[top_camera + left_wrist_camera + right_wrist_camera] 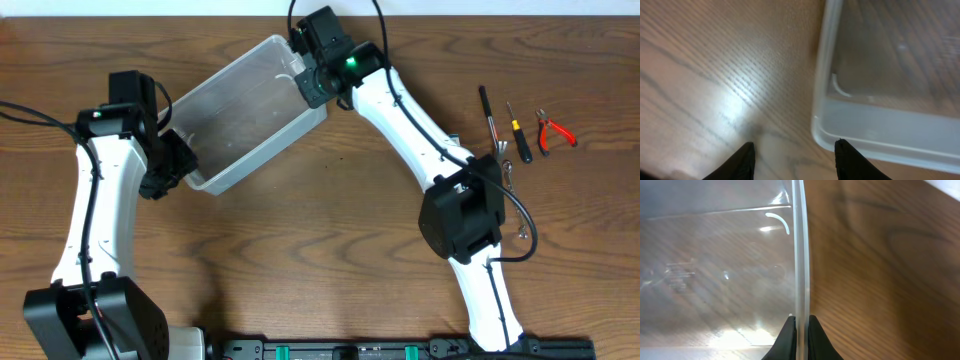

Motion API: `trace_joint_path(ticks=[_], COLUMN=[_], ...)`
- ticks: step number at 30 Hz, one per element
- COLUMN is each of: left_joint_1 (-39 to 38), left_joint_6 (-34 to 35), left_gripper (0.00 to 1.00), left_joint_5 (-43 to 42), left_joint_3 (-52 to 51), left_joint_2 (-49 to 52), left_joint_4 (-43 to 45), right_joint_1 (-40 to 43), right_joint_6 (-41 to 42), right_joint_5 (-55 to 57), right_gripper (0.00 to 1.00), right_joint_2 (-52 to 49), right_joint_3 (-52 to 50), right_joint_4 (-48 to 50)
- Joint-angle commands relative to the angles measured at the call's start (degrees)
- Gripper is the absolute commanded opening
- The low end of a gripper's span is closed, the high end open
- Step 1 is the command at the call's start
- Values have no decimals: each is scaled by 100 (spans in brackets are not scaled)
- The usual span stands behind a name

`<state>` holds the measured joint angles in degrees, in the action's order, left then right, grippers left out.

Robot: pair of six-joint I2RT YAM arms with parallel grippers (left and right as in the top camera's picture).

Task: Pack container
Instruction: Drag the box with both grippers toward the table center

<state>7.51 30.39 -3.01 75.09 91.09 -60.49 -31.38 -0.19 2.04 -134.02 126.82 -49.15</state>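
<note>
The container [245, 110] is a clear plastic tub lying at an angle on the wooden table, with nothing visible inside it. My right gripper [305, 78] is at its far right end. In the right wrist view the gripper [801, 322] is shut on the container's thin wall [801, 255], one finger inside and one outside. My left gripper [187, 168] is at the tub's near left corner. In the left wrist view it [795, 150] stands open over bare table, its right fingertip [844, 157] just in front of the container's rounded corner [880, 125].
Hand tools lie at the table's right: a black screwdriver [488, 115], a small yellow-handled screwdriver [517, 135] and red-handled pliers [553, 132]. A small metal piece [506, 170] lies by the right arm's elbow. Bare wood lies in front of the tub.
</note>
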Motion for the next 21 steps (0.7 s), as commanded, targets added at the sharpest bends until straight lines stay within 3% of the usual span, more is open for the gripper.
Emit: trace_joint_path(ticks=[1, 10, 15, 21], left_joint_1=[24, 24, 24, 17], left_joint_6=[-13, -636, -1025, -1025], left_gripper=[44, 44, 43, 43], left_joint_5=[44, -1436, -1458, -1458], left_joint_3=[-299, -566, -566, -566], left_joint_2=[76, 116, 175, 273], left_joint_4=[240, 1355, 1346, 1329], right_joint_1=[120, 120, 146, 293], right_joint_6=[98, 76, 105, 321], right_joint_5=[116, 116, 120, 120], right_gripper=[1, 1, 1, 1], right_joint_2=[330, 330, 330, 330], right_joint_3=[177, 177, 177, 177], right_joint_4=[-44, -168, -267, -483])
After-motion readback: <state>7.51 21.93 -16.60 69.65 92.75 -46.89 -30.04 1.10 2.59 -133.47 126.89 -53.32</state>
